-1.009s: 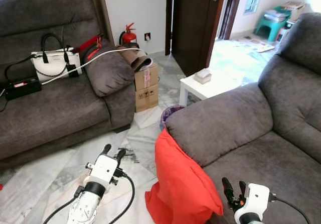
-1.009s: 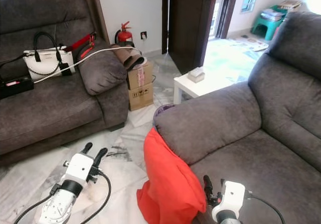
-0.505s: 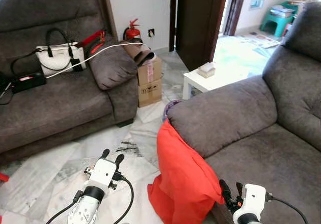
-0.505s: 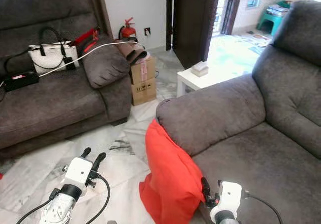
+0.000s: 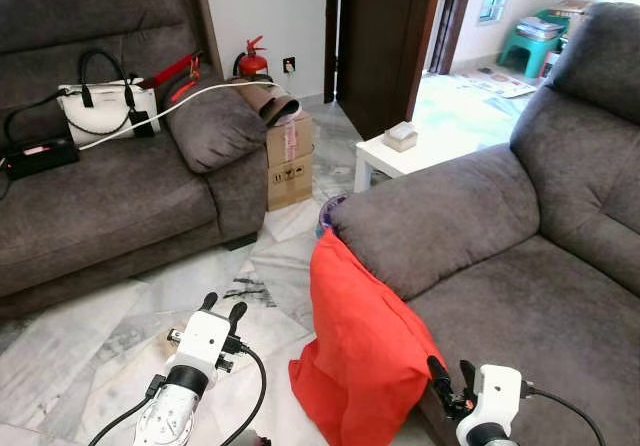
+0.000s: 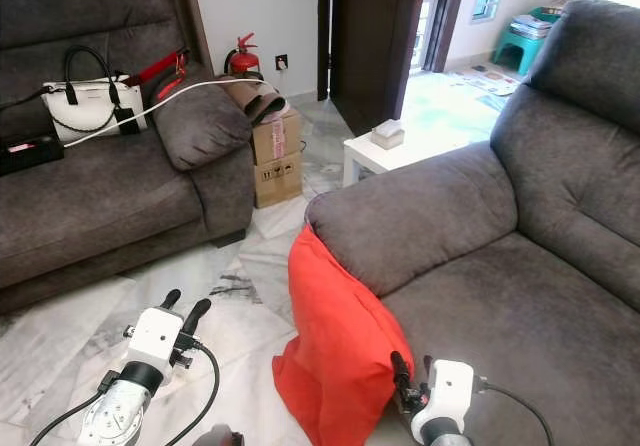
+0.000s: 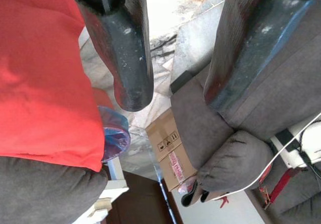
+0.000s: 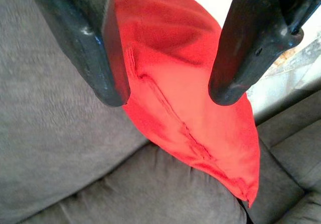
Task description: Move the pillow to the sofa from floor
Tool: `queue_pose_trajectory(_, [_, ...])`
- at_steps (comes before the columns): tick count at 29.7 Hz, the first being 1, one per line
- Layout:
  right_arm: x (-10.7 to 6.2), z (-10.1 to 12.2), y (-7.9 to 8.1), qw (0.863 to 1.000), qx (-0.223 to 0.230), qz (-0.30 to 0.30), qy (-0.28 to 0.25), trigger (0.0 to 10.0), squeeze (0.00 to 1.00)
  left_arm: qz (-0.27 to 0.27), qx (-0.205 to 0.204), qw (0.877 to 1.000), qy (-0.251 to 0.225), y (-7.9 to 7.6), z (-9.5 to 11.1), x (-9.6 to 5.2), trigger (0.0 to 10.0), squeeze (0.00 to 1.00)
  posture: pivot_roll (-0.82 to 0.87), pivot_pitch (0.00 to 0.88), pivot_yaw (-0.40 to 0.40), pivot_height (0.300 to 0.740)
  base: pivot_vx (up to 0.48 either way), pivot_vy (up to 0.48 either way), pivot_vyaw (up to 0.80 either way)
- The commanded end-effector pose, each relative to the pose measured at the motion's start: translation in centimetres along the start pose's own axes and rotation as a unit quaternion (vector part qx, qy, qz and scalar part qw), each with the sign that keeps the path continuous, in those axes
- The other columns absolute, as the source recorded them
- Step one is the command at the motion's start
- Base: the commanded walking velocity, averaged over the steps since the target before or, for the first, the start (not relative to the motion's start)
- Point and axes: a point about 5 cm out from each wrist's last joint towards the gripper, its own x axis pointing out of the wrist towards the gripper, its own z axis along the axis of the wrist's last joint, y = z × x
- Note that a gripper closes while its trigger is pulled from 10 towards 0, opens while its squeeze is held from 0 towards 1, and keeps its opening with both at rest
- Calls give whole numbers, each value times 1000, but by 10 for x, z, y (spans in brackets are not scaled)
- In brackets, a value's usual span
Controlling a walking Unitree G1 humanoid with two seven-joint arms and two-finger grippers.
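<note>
A red pillow (image 5: 360,346) stands on the tiled floor, leaning against the armrest (image 5: 440,231) of the grey sofa (image 5: 560,266) on the right. My left gripper (image 5: 223,306) hovers open above the floor, a short way left of the pillow, with nothing between its fingers. My right gripper (image 5: 450,374) is open at the sofa seat's front edge, just right of the pillow's lower corner. In the right wrist view the pillow (image 8: 180,98) lies beyond the open fingertips (image 8: 100,68), apart from them. The left wrist view shows the pillow (image 7: 45,83) off to one side.
A second grey sofa (image 5: 110,196) at the left carries a white handbag (image 5: 105,106), a cable and a black box. A cardboard box (image 5: 290,166), a fire extinguisher (image 5: 252,61) and a white low table (image 5: 410,151) stand behind. A purple-lined bin (image 5: 330,209) sits behind the armrest.
The camera view has shifted slightly, so the whole scene sits differently. Both grippers stay open, the right one now closer to the pillow, which still leans on the armrest.
</note>
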Motion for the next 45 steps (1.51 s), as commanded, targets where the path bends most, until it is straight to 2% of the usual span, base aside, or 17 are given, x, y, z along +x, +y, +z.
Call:
queue_pose_trajectory(1, [0, -1, 1, 1000, 1, 2, 5, 10000, 0, 14, -19, 1000, 15, 4, -4, -2, 10000, 0, -12, 95, 35, 640, 0, 0, 0])
queue_pose_trajectory(6, [2, -2, 4, 1000, -2, 10, 10, 10000, 0, 16, -42, 999, 21, 4, -5, -3, 10000, 0, -8, 100, 34, 640, 0, 0, 0])
queue_pose_trajectory(17, [4, -3, 11, 999, -14, 29, 19, 10000, 0, 18, -41, 999, 26, 6, -6, -5, 10000, 0, 0, 113, 28, 640, 0, 0, 0])
queue_pose_trajectory(19, [4, -3, 12, 999, -12, 29, 21, 10000, 0, 19, -41, 999, 28, 6, -7, -6, 10000, 0, 0, 113, 28, 626, 0, 0, 0])
queue_pose_trajectory(22, [4, 0, 16, 999, 1, 46, 1, 10000, 0, 19, -36, 999, 25, 6, -6, -5, 10000, 0, 2, 115, 26, 622, 0, 0, 0])
queue_pose_trajectory(31, [5, 0, 15, 999, 0, 41, 0, 10000, 0, 23, -38, 999, 26, 8, -4, -5, 10000, 0, 4, 114, 26, 622, 0, 0, 0])
queue_pose_trajectory(32, [4, 1, 17, 998, 4, 57, -3, 10000, 0, 25, -47, 998, 27, 8, -4, -5, 10000, 0, 4, 114, 25, 622, 0, 0, 0])
queue_pose_trajectory(37, [4, 1, 18, 998, -3, 60, -4, 10000, 0, 25, -47, 998, 26, 8, -4, -5, 10000, 0, 5, 113, 23, 622, 0, 0, 0])
queue_pose_trajectory(45, [5, 2, 22, 997, -8, 79, -8, 10000, 0, 20, -50, 998, 26, 7, -3, -5, 10000, 0, 6, 114, 24, 622, 288, 0, 276])
